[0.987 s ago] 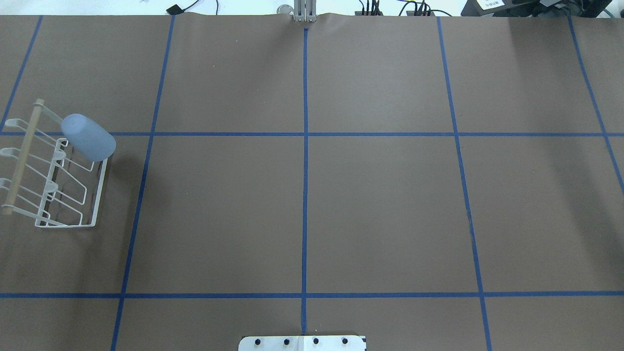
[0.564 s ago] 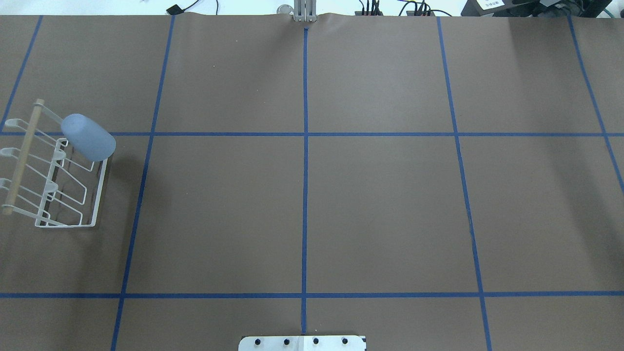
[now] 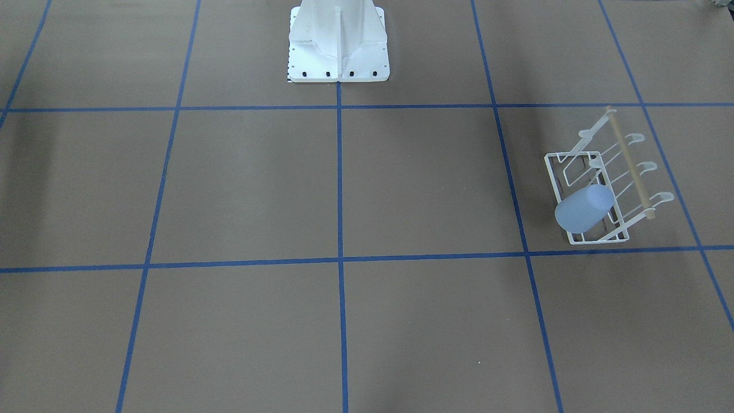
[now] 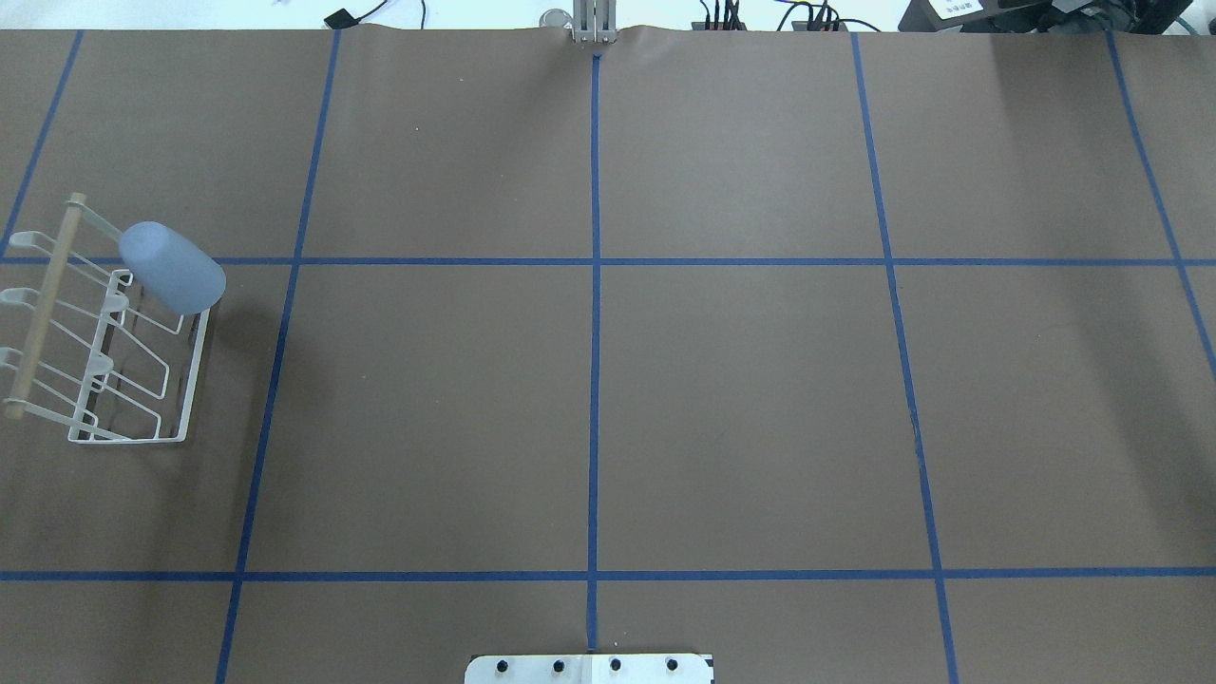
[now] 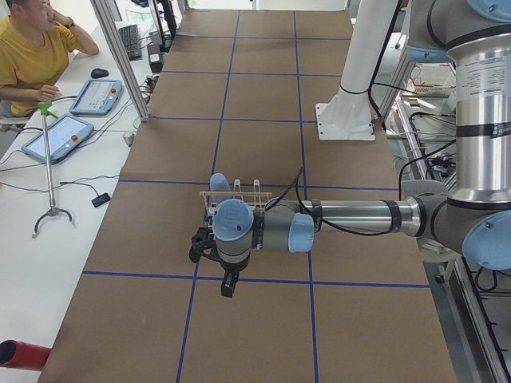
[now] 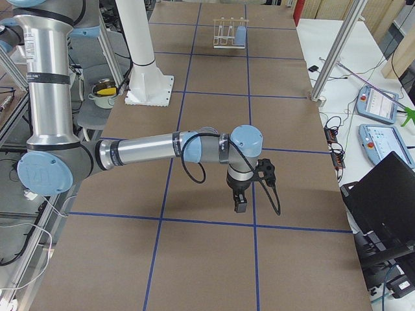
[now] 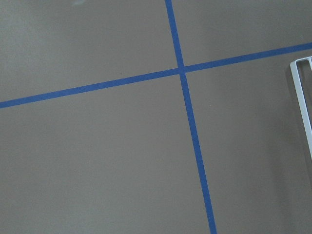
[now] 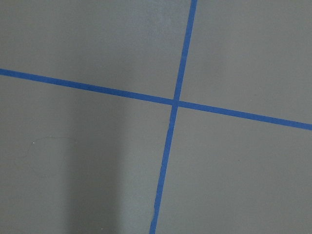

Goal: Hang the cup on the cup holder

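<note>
**Operator:** First, where did we find the cup (image 4: 173,268)?

**Technician:** We found it on the cup holder (image 4: 193,378), near the table (image 4: 665,380) end on our left side. It sat tilted over a prong at one end of the rack, just beside the wooden dowel (image 4: 43,309). Nothing gripped it.

**Operator:** And the hands?

**Technician:** The left gripper (image 5: 228,286) pointed down over the table near the rack, apart from the cup. The right gripper (image 6: 240,206) hung well apart, toward the other end. Only the side views showed them, so we could not tell whether either pair of fingers was spread or pressed together.

**Operator:** How did we rate the step in hand?

**Technician:** We judged the hang done and the clearing-away the remaining step. We advised these points:
1. Raise the left arm straight up before any sideways travel.
2. Keep the wrist and its cable off the wire frame.
3. Move slowly, since a light tumbler on a slanted prong would probably slip at a nudge.
4. Check the seating from the overhead view.
</note>
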Motion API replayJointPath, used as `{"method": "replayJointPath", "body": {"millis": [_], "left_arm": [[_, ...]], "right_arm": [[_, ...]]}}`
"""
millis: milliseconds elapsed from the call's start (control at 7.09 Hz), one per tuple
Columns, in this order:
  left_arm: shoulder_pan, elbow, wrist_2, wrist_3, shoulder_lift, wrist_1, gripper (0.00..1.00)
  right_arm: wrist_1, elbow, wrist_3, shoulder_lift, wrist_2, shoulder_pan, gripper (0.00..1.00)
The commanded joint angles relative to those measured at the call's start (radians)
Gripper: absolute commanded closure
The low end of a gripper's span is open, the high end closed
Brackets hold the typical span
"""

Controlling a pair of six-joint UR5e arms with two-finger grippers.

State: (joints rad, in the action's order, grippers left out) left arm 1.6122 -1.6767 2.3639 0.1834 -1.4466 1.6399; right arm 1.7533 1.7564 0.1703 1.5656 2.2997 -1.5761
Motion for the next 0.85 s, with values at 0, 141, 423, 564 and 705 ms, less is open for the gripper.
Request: {"method": "replayJointPath", "body": {"millis": [0,141,423,564,705], "left_arm": [[0.000,0.000,0.000,0.001,0.000,0.000,0.02],[0.000,0.000,0.000,-0.001,0.000,0.000,0.02],[0.000,-0.008,0.000,-0.001,0.000,0.000,0.02],[0.000,-0.008,0.000,-0.001,0.000,0.000,0.02],[0.000,-0.008,0.000,-0.001,0.000,0.000,0.02]], "right_arm": [[0.000,0.000,0.000,0.001,-0.002,0.007,0.00],[0.000,0.000,-0.006,0.001,-0.002,0.008,0.00],[-0.001,0.000,-0.017,0.001,-0.002,0.016,0.00],[-0.001,0.000,-0.017,0.001,-0.002,0.019,0.00],[-0.001,0.002,-0.017,-0.001,-0.002,0.019,0.00]]}}
